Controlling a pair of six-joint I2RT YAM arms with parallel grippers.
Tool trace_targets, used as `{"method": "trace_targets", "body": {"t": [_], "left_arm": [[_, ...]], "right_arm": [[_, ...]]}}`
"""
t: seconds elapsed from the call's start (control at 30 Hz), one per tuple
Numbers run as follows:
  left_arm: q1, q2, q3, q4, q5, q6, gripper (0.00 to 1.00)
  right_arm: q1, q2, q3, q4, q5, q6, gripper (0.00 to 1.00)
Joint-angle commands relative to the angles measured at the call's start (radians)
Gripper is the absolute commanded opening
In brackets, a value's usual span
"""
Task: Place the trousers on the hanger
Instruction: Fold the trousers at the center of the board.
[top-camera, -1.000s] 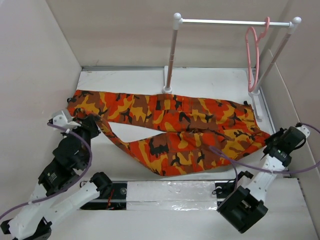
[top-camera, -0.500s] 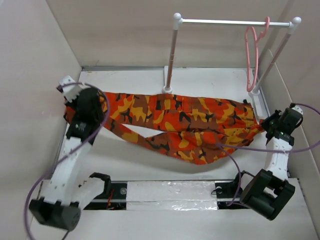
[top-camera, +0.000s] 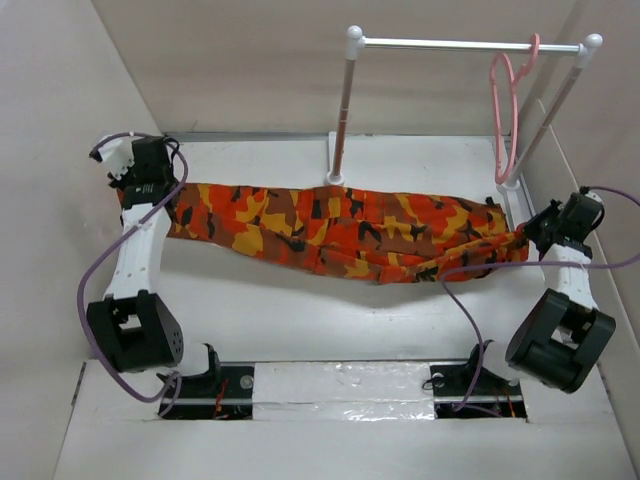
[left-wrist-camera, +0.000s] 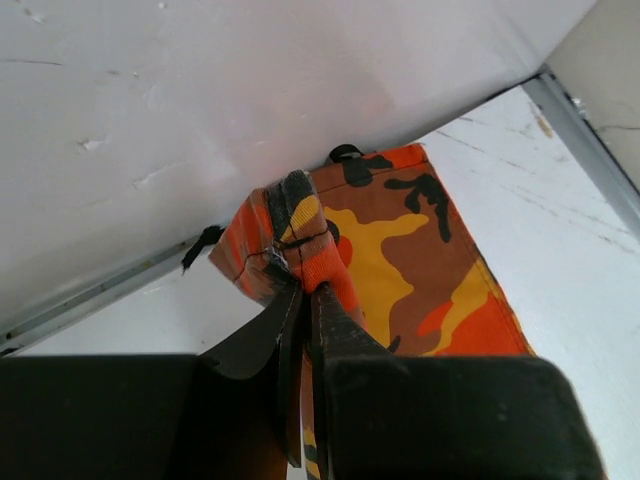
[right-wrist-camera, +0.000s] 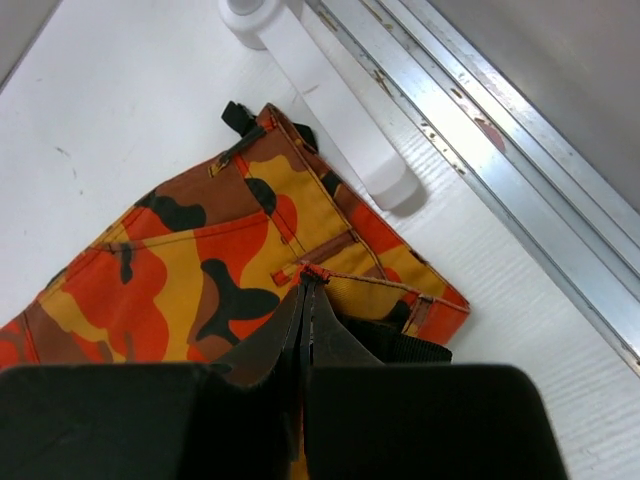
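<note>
The camouflage trousers (top-camera: 340, 226) hang stretched in a folded band between my two grippers, across the middle of the table. My left gripper (top-camera: 152, 190) is shut on the leg-cuff end at the far left; the wrist view shows bunched fabric (left-wrist-camera: 310, 245) pinched between its fingers. My right gripper (top-camera: 530, 236) is shut on the waistband end at the right; its wrist view shows the waist edge (right-wrist-camera: 315, 272) clamped. The pink hanger (top-camera: 505, 110) hangs by its hook from the right end of the rail, apart from the trousers.
A white-and-silver rail stand (top-camera: 460, 44) rises at the back, with its left post base (top-camera: 334, 178) just behind the trousers and its right foot (right-wrist-camera: 330, 100) beside the waistband. Walls close in on left, back and right. A metal track (right-wrist-camera: 480, 130) runs along the right wall.
Both arms have swung outward and back, stretching the trousers. The trousers went from lying spread with legs apart to a taut, folded band. The hanger has not moved.
</note>
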Motion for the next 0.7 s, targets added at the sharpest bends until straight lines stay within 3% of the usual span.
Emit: {"method": "trace_targets", "body": {"t": [0.0,0.13,0.27,0.67], "left_arm": [[0.020,0.015,0.061,-0.004,-0.116,-0.039,0.00],[0.138,0.091,0.089,0.008,0.028,-0.037,0.00],[0.139,0.206,0.150,-0.026,-0.013,-0.033,0.00],[0.139,0.427,0.374,0.013,-0.041,0.021,0.00]], "right_arm": [[0.019,0.041,0.095,0.102,0.051,0.025,0.00],[0.055,0.165,0.166,0.162,0.068,0.051,0.00],[0.077,0.315,0.316,0.048,0.086,0.003,0.00],[0.143,0.486,0.401,0.168,0.124,0.032,0.00]]}}
